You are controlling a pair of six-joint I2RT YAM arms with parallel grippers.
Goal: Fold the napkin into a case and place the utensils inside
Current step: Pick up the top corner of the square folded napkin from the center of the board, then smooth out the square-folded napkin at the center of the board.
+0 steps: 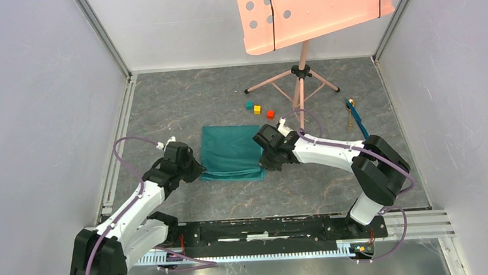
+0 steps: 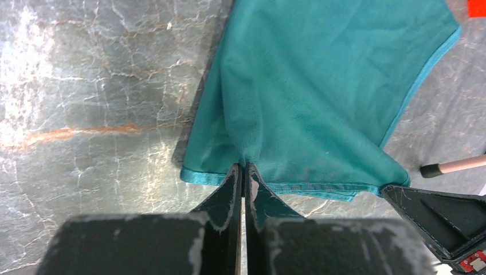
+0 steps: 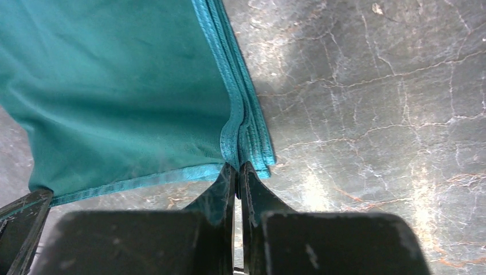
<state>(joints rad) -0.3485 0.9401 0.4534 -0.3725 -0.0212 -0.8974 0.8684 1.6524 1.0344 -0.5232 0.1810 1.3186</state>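
The teal napkin (image 1: pixel 231 151) lies folded on the grey table between my two arms. My left gripper (image 2: pixel 244 167) is shut on the napkin (image 2: pixel 321 86), pinching its near hem close to the left corner. My right gripper (image 3: pixel 237 167) is shut on the napkin (image 3: pixel 114 86) at its near right corner, where several hemmed layers stack. In the top view the left gripper (image 1: pixel 199 172) sits at the cloth's near left corner and the right gripper (image 1: pixel 267 164) at its near right corner. The utensils (image 1: pixel 354 118), a blue one and a golden-brown spoon, lie far right on the table.
Three small cubes, teal (image 1: pixel 249 104), yellow (image 1: pixel 257 109) and red (image 1: pixel 270 114), sit just beyond the napkin. A pink music stand (image 1: pixel 301 71) rises at the back, its tripod feet near the cubes; one foot (image 2: pixel 453 167) shows in the left wrist view. Walls close in on both sides.
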